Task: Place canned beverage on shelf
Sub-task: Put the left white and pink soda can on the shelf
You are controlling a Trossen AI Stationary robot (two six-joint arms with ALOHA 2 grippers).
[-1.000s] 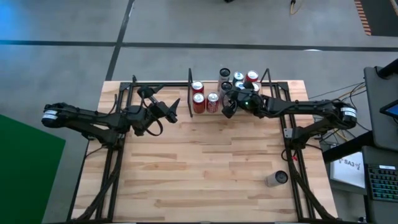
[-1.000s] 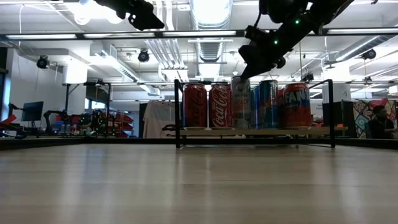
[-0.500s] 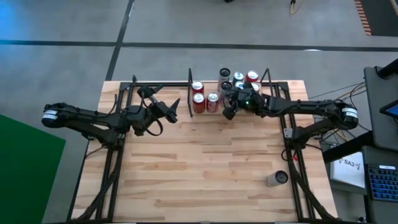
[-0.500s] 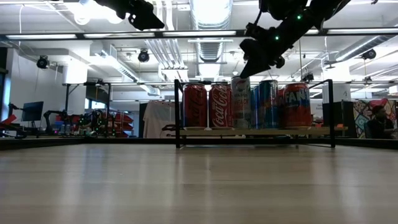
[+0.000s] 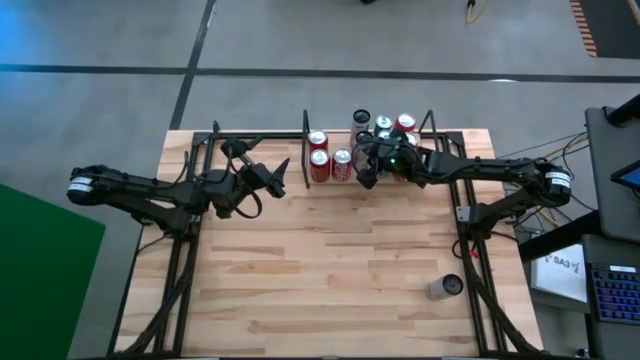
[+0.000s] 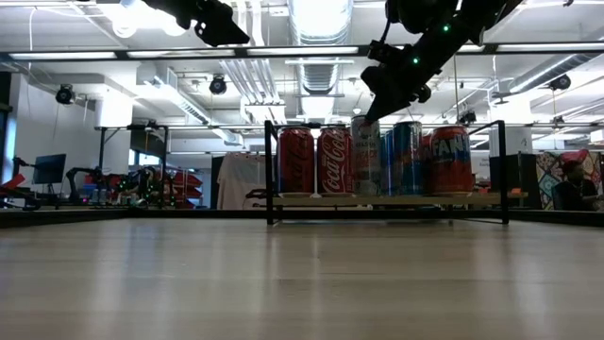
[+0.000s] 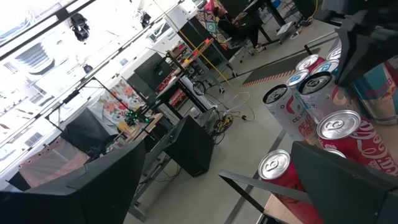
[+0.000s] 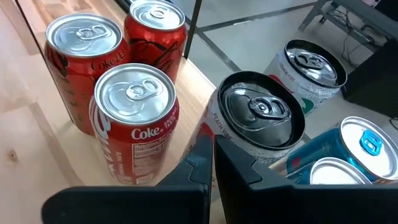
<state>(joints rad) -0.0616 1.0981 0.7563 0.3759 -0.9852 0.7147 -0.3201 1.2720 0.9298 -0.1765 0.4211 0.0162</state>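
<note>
The shelf [image 5: 306, 150] stands at the table's far edge and holds several upright cans, among them red cola cans [image 5: 341, 164] on its left part. My right gripper [image 5: 366, 176] is shut and slants down over the shelf's front. In the right wrist view its tips [image 8: 210, 149] stand by a black-topped silver can [image 8: 258, 117]. That can shows under the gripper in the low view [image 6: 366, 156]. My left gripper [image 5: 281, 176] hangs open and level above the table, left of the shelf, with nothing between its fingers. My right gripper's shut fingertips [image 8: 205, 144] stand against the near upper side of the black-topped can [image 8: 219, 124], coming slantwise from above and the near side. Whether they touch it, I cannot tell. The can stands upright on the shelf board.
A silver can [image 5: 445, 288] stands upright on the table near the right front. Black frame legs run along both table sides. The wide middle of the plank top [image 5: 330, 260] bears nothing.
</note>
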